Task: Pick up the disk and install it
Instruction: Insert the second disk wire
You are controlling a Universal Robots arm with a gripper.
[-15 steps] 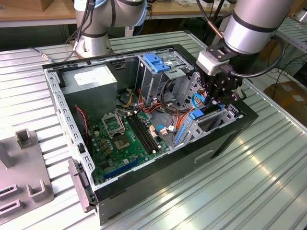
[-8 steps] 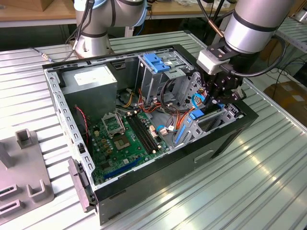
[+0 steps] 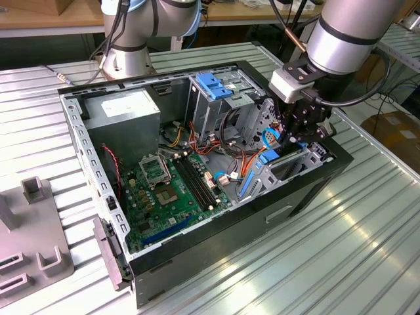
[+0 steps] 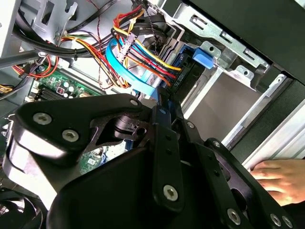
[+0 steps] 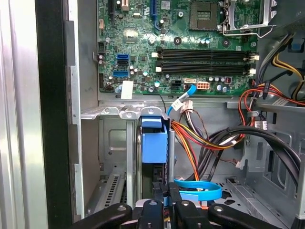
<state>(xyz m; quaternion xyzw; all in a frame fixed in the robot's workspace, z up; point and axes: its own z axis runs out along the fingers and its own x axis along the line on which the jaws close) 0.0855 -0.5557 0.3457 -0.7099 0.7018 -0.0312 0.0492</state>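
Disk stands on edge in gripper, long axis entering the case.

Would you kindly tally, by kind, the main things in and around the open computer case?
Computer case: 1
Motherboard: 1
Disk: 1
Gripper: 1
Person's hand: 1
Total: 5

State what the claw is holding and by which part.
The claw is closed on the disk, gripping the edge of its blue carrier rail that faces the arm, with the disk standing on edge inside the computer case.
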